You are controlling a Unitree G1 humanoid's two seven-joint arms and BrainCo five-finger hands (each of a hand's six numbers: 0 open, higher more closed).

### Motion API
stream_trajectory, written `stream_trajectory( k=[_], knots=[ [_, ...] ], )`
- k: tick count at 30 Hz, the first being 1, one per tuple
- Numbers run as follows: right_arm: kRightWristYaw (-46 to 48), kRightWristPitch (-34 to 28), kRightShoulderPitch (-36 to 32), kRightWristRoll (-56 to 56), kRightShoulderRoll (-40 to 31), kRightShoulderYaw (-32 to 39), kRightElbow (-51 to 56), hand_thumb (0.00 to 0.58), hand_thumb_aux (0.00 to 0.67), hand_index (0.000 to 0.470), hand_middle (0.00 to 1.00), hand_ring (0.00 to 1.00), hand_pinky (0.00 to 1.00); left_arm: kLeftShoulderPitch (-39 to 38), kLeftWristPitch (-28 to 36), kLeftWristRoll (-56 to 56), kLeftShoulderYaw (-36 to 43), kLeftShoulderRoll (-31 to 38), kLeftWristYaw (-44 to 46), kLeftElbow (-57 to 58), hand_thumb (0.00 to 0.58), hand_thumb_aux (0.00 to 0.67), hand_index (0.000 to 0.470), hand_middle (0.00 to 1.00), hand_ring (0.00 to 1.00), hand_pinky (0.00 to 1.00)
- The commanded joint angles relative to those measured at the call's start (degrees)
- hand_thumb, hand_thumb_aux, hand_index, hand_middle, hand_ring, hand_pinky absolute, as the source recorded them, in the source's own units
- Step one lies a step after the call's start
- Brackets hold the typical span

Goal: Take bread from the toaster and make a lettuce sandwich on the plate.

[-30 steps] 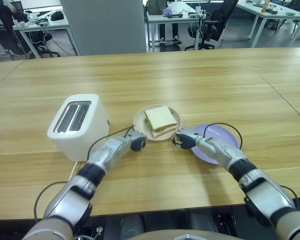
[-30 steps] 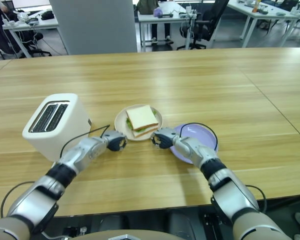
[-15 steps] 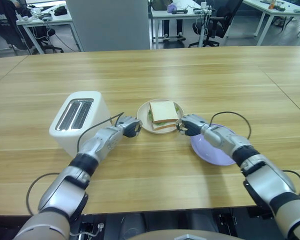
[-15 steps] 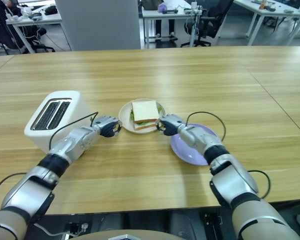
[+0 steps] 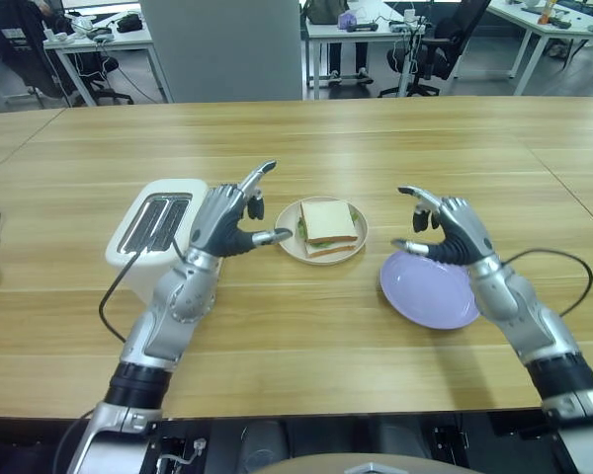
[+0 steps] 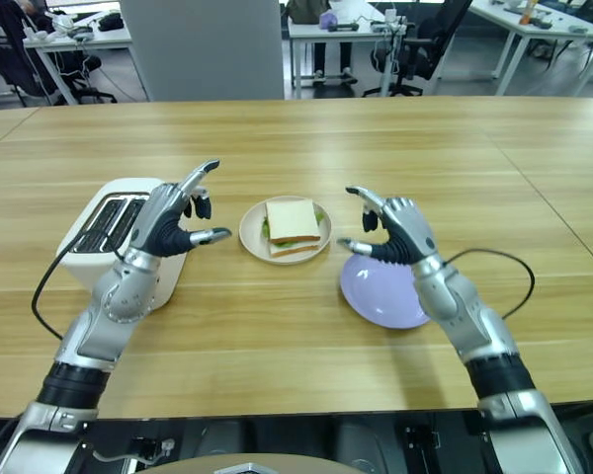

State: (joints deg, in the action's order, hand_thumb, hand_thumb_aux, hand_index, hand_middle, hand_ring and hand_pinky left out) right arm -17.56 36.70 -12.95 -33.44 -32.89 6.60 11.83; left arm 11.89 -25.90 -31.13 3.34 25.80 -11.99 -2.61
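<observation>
Fingers (image 5: 260, 175) of the left hand (image 5: 229, 222) are spread apart and hold nothing, raised over the wooden desk (image 5: 306, 326) in front of the white toaster (image 5: 138, 247). The right hand (image 5: 455, 232) is equally splayed above the far edge of a bare purple plate (image 5: 430, 291). Between the two hands, clear of both, a cream plate (image 5: 321, 259) carries the sandwich (image 5: 329, 225), with lettuce (image 5: 299, 228) showing at its edge. Beyond the desk stand a grey partition (image 5: 222, 49), office tables (image 5: 99, 39) and chairs (image 5: 445, 54).
</observation>
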Motion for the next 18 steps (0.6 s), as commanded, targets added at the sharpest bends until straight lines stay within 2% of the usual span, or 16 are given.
stream_trajectory(
  k=[1, 7, 12, 18],
  knots=[
    [-4.7, 3.0, 4.8, -0.6, 0.8, -3.5, -3.0, 0.0, 0.0, 0.0, 0.0, 0.0, 0.0, -3.2, -4.3, 1.2, -1.2, -1.1, -2.1, -2.3, 0.0, 0.0, 0.0, 0.0, 0.0, 0.0],
    [-8.8, 5.8, 6.8, -2.5, 2.2, -4.8, -2.7, 0.0, 0.0, 0.0, 0.0, 0.0, 0.0, -7.2, -8.9, 2.3, -1.6, -2.2, -2.6, -2.5, 0.0, 0.0, 0.0, 0.0, 0.0, 0.0],
    [-9.7, 8.2, 8.6, -1.6, 2.9, -5.6, -1.8, 0.0, 0.0, 0.0, 0.0, 0.0, 0.0, -5.2, -12.2, 1.4, -0.5, -2.4, -2.6, 2.4, 0.0, 0.0, 0.0, 0.0, 0.0, 0.0],
    [-5.3, 11.9, 3.0, 5.8, 4.7, -4.2, 3.8, 0.0, 0.0, 0.0, 0.0, 0.0, 0.0, -5.8, -13.4, -0.4, -1.5, -1.9, -2.8, 3.1, 0.0, 0.0, 0.0, 0.0, 0.0, 0.0]
  ],
)
